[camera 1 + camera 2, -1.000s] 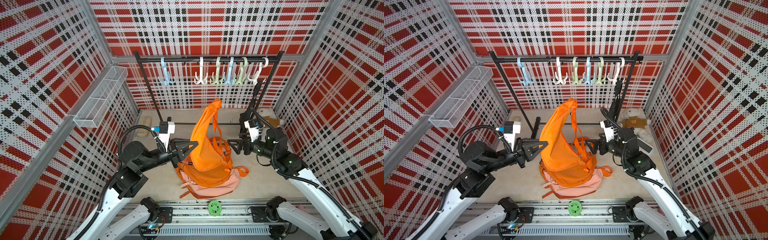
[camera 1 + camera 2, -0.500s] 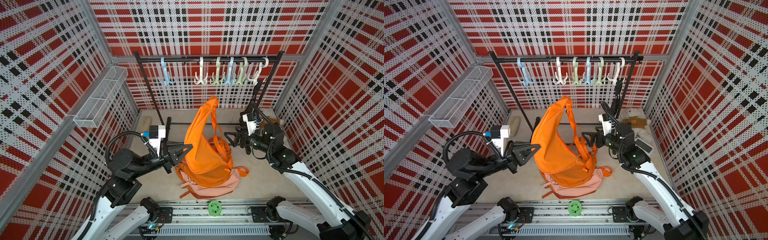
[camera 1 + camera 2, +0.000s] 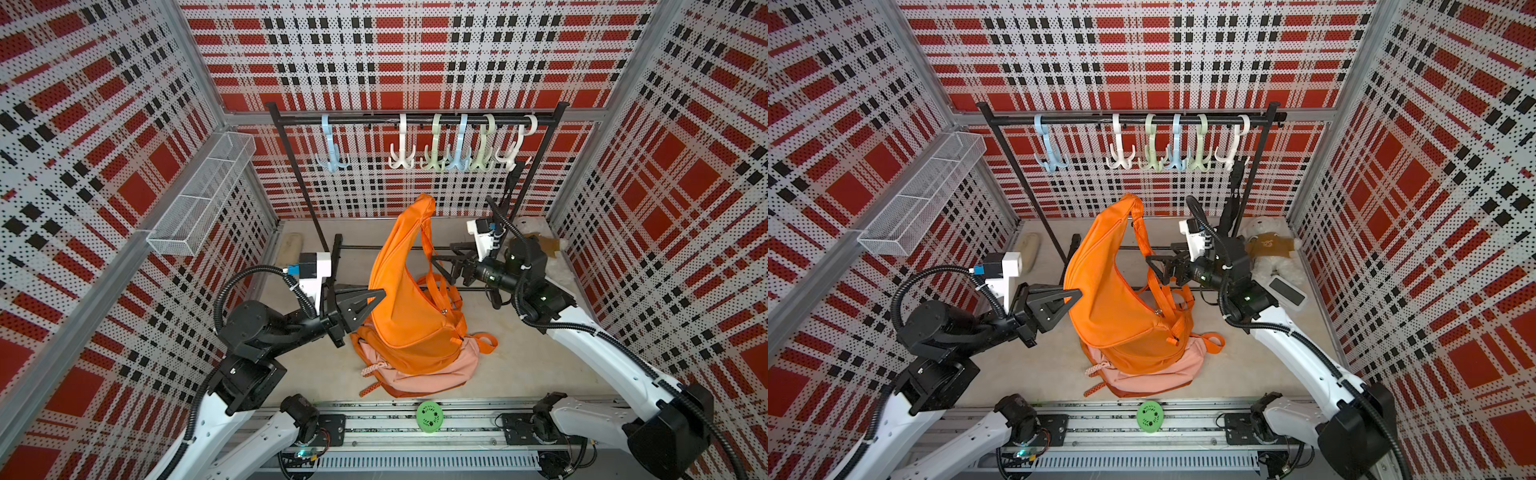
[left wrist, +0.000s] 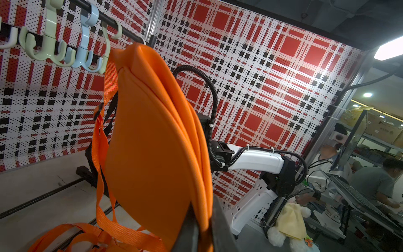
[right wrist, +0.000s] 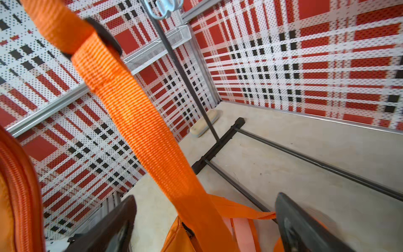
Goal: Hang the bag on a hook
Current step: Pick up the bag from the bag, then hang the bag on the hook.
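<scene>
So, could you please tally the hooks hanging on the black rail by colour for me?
Blue hooks: 2
White hooks: 2
Green hooks: 2
Total: 6

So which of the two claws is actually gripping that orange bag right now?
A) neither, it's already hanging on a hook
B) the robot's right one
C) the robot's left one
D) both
C: the left gripper is shut on the orange bag at its edge; the right gripper stands open, the strap passing unclamped between its fingers.
</scene>
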Robot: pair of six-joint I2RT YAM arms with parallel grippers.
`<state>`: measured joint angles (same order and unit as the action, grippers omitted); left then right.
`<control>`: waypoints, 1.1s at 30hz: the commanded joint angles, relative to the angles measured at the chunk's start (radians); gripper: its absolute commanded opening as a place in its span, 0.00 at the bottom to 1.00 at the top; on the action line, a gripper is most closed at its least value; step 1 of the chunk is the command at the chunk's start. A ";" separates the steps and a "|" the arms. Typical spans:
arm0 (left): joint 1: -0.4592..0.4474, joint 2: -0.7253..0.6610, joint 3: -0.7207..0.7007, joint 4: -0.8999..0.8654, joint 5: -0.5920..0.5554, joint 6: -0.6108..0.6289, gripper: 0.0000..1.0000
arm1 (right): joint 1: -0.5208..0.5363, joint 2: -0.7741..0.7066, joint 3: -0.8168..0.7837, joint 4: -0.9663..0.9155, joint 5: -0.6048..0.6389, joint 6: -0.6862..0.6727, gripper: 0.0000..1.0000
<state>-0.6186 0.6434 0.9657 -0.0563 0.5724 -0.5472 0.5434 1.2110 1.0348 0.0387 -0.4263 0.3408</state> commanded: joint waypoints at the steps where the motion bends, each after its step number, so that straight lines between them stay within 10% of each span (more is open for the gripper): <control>1: 0.003 -0.013 -0.005 0.054 0.005 -0.016 0.00 | 0.032 0.048 0.052 0.085 0.047 -0.027 1.00; 10: 0.005 -0.050 -0.021 0.053 -0.018 -0.030 0.00 | 0.069 0.120 0.030 0.128 0.249 -0.023 0.92; 15: 0.005 -0.059 -0.033 0.042 -0.030 -0.023 0.00 | 0.070 0.083 -0.023 0.209 0.276 -0.024 0.47; 23: 0.007 -0.079 -0.063 0.027 -0.074 -0.010 0.00 | 0.069 -0.005 -0.048 0.137 0.319 -0.084 0.00; 33: -0.104 0.016 -0.046 0.071 -0.156 0.072 0.00 | -0.107 -0.092 0.073 -0.070 0.211 -0.125 0.00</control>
<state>-0.6682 0.6235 0.9043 -0.0315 0.4778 -0.5312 0.4801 1.1263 1.0458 0.0250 -0.1741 0.2455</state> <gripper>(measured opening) 0.110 0.049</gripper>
